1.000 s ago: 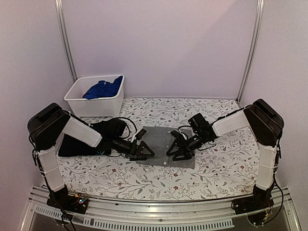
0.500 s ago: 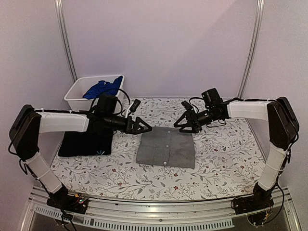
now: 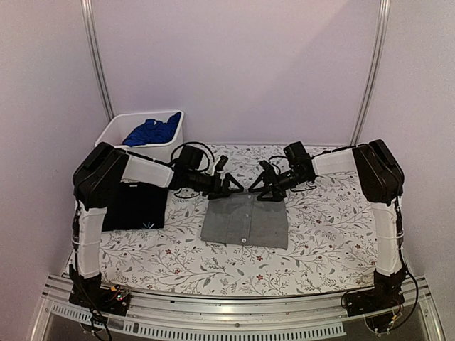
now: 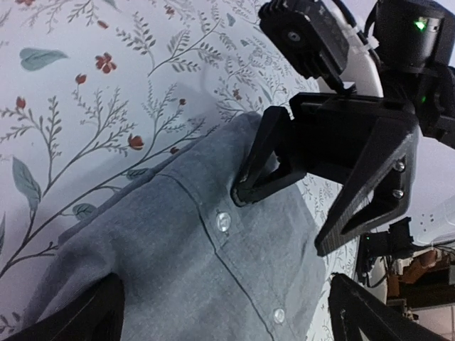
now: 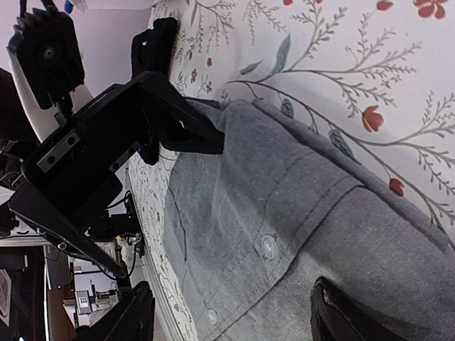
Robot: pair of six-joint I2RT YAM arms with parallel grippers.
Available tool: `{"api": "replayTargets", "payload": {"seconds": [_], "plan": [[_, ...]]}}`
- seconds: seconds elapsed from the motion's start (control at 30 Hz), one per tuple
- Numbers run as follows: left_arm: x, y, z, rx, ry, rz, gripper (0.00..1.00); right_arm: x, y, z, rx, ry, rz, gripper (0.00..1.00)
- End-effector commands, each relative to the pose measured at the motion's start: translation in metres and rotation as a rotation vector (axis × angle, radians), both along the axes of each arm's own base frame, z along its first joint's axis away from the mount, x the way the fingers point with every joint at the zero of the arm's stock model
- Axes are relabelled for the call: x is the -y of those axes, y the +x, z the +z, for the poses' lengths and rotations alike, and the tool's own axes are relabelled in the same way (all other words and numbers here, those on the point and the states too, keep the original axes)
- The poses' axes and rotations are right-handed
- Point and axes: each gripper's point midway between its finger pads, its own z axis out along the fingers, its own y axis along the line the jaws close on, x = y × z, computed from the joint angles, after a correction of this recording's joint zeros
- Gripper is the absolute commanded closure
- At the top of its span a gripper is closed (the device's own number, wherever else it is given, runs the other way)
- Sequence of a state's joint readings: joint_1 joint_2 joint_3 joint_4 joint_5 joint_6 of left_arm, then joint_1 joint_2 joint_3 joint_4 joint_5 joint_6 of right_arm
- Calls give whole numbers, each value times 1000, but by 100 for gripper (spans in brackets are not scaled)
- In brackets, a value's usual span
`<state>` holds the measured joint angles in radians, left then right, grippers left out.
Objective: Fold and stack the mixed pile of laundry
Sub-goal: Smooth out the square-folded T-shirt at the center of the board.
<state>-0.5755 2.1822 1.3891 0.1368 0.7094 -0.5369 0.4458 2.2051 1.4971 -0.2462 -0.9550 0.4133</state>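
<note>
Pale-walled booth with metal corner posts; the table [image 3: 327, 238] carries a white floral-print cover.

Grey collared button shirt [image 3: 245, 222]: folded to a flat rectangle at the table's centre, button placket uppermost; two buttons are legible in each wrist view.

Black T-shirt [image 3: 135, 207]: flat at 9 o'clock of the grey shirt, apart from it, with a small light mark [image 3: 148, 225] near its front edge; the left arm crosses above its far part.

White bin [image 3: 142, 158]: at 10 o'clock of the grey shirt, against the back wall; the bright blue garment [image 3: 151, 132] is heaped inside it.

Left gripper [image 3: 231, 186]: low at the grey shirt's 12 o'clock edge, left of the placket; jaws spread wide, no cloth pinched.

Right gripper [image 3: 266, 188]: just beside it at the same edge, facing it; jaws parted, holding nothing; in the left wrist view one of its fingertips [image 4: 245, 190] touches the shirt's far hem.
</note>
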Motion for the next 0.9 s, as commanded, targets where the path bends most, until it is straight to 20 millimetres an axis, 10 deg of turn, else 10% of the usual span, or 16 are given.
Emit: {"api": "replayTargets", "payload": {"seconds": [0.0,0.17,0.33,0.63,0.87], "plan": [[-28,23,-40,-93,8,126,0,23,14,-41,-52,-43,-55,26],[-68,24,-85,-215,43,240,0,45,11,-85,-120,-94,-86,28],[-95,20,-97,-248,61,277,0,41,20,-82,-124,-65,-80,29],[-138,35,23,160,148,325,0,43,41,63,109,60,-95,29],[-130,9,77,276,115,261,0,90,22,103,137,40,-195,28]]}}
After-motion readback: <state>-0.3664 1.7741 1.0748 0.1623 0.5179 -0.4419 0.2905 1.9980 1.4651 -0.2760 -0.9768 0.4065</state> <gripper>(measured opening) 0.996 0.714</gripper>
